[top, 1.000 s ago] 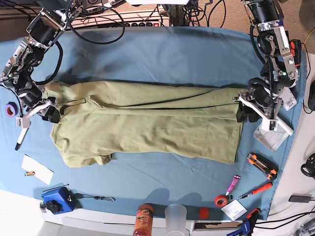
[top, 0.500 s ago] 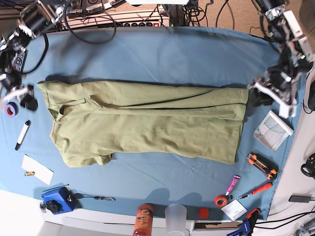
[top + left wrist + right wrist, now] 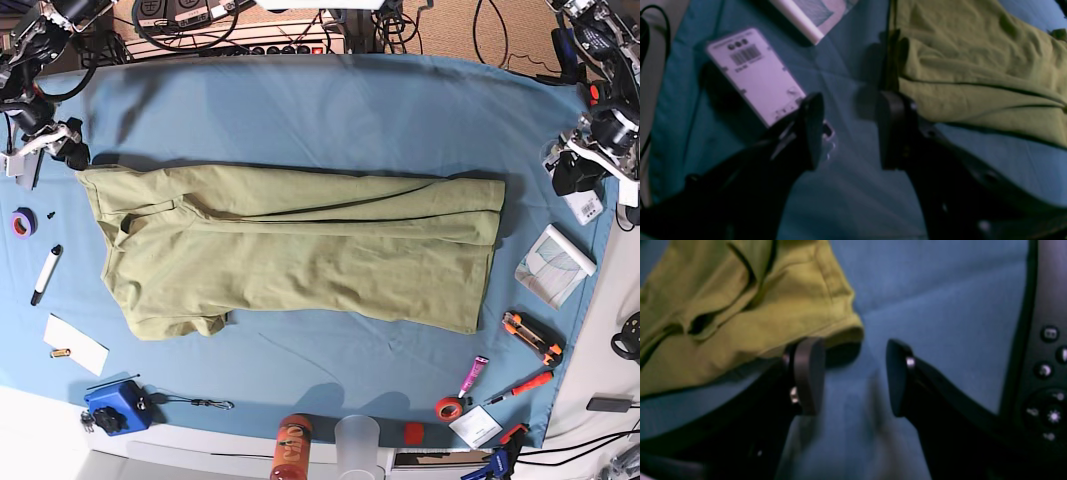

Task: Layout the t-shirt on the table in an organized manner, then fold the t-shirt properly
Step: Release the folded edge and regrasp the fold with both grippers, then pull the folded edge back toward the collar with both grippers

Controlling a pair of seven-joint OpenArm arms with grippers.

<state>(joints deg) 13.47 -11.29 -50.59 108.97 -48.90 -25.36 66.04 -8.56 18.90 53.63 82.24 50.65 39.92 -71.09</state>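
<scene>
Table (image 3: pixel 300 90) centre: t-shirt (image 3: pixel 290 250) apparently one fold in; more left. My left gripper (image 3: pixel 848 128) and right gripper (image 3: pixel 855 375) gape empty.

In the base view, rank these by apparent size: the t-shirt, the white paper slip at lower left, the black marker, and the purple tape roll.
1. t-shirt, by far the largest.
2. white paper slip.
3. black marker.
4. purple tape roll, smallest.

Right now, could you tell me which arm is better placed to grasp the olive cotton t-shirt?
Probably right: the right pincer, open, hovers beside the olive cotton t-shirt at its corner, while the left pincer stands farther off.
</scene>
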